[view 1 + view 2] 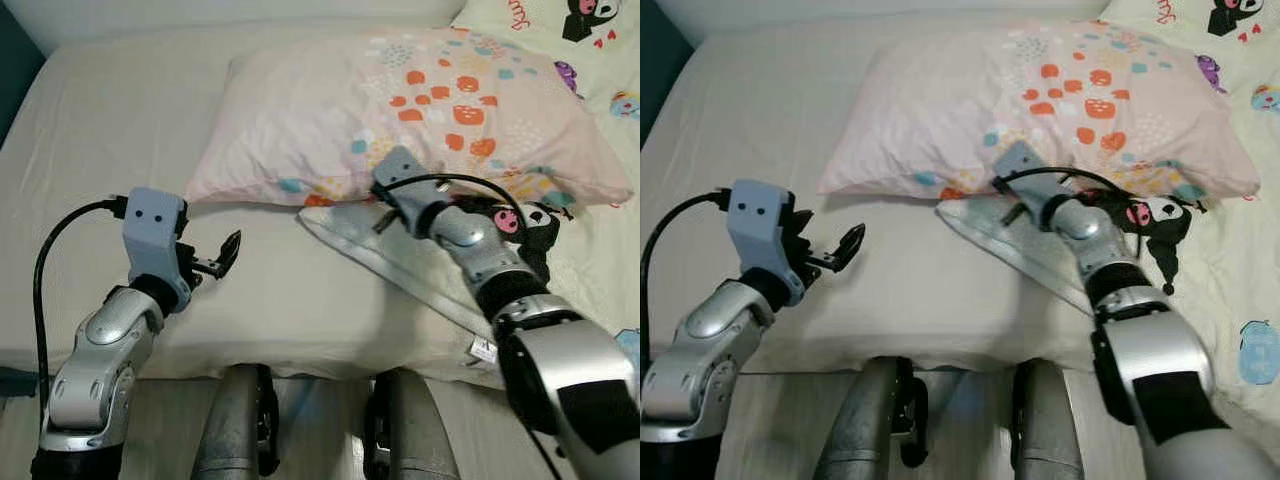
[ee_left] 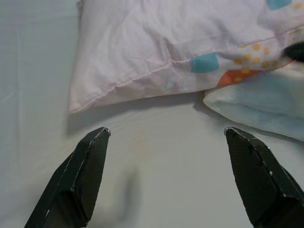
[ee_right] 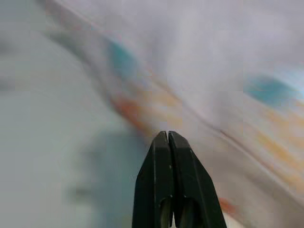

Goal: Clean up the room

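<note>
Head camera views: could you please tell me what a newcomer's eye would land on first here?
The big pink pillow with orange and teal prints dominates, lying across the beige bed. The right tool, fingers shut, sits at the pillow's near edge, beside a pale folded cloth sticking out from under it. The left tool is open over the bare sheet near the pillow's corner, and a cartoon-print quilt covers the bed's right side.

**Around the bed**

A wide bed [image 1: 120, 130] under a plain cream fitted sheet spans the scene. A strip of dark teal wall [image 1: 15, 70] shows at the far left. Pale wooden flooring [image 1: 320, 400] shows below the mattress edge at the near side.
</note>
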Motion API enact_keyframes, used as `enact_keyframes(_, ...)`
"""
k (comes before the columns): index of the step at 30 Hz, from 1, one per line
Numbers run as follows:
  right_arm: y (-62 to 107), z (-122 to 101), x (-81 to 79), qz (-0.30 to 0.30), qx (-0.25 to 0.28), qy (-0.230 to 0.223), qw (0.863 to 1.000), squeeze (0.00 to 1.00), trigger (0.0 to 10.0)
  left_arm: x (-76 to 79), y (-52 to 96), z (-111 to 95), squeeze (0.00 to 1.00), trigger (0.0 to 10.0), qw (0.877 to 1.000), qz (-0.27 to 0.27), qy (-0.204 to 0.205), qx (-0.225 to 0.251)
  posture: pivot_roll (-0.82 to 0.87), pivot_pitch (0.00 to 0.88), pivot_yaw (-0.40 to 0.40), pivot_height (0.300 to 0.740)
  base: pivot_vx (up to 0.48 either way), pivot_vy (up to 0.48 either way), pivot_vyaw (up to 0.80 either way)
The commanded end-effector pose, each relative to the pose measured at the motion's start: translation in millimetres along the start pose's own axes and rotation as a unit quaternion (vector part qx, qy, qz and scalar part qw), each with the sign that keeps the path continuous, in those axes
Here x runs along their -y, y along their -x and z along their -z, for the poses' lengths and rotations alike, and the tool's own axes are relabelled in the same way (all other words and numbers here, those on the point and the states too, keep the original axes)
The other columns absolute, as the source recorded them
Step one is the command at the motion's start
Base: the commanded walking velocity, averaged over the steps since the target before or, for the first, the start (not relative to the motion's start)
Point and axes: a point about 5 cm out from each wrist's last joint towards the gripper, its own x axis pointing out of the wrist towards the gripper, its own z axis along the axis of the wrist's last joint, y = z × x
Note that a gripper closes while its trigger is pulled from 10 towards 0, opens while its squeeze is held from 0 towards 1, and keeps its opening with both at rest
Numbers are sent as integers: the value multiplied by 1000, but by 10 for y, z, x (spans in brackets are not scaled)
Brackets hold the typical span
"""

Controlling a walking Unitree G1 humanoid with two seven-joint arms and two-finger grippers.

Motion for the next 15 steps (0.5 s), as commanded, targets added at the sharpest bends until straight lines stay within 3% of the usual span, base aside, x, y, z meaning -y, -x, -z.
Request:
enact_keyframes(1, 10, 60, -149, -53, 16, -13, 998, 0, 0, -29, 30, 75, 0, 10000, 1000, -6, 5, -13, 145, 446, 26, 627, 0, 0, 0)
enact_keyframes(4, -4, 59, -221, -76, 22, -8, 997, 0, 0, -41, 32, 80, 0, 10000, 1000, -8, 4, -14, 144, 443, 28, 627, 0, 0, 0)
enact_keyframes(7, 38, 143, -213, -51, -11, 88, 995, 0, 0, -67, 28, 85, 0, 10000, 1000, -15, 7, -15, 146, 443, 33, 627, 0, 0, 0)
enact_keyframes(8, 62, 173, -165, -31, -28, 115, 992, 216, 10000, -69, 26, 83, 0, 10000, 1000, -16, 8, -15, 147, 447, 36, 627, 0, 0, 0)
enact_keyframes(10, 84, 194, -96, -2, -44, 132, 990, 216, 10000, -69, 25, 82, 0, 10000, 1000, -16, 9, -14, 147, 448, 35, 627, 0, 0, 0)
enact_keyframes(11, 107, 203, -22, 25, -56, 142, 988, 1000, 10000, -68, 25, 81, 0, 10000, 1000, -17, 10, -14, 150, 450, 38, 627, 0, 0, 0)
enact_keyframes(15, 230, 252, 236, 89, -122, 238, 959, 1000, 10000, -31, 29, 81, 0, 10000, 1000, -14, 17, -13, 155, 453, 38, 627, 0, 0, 0)
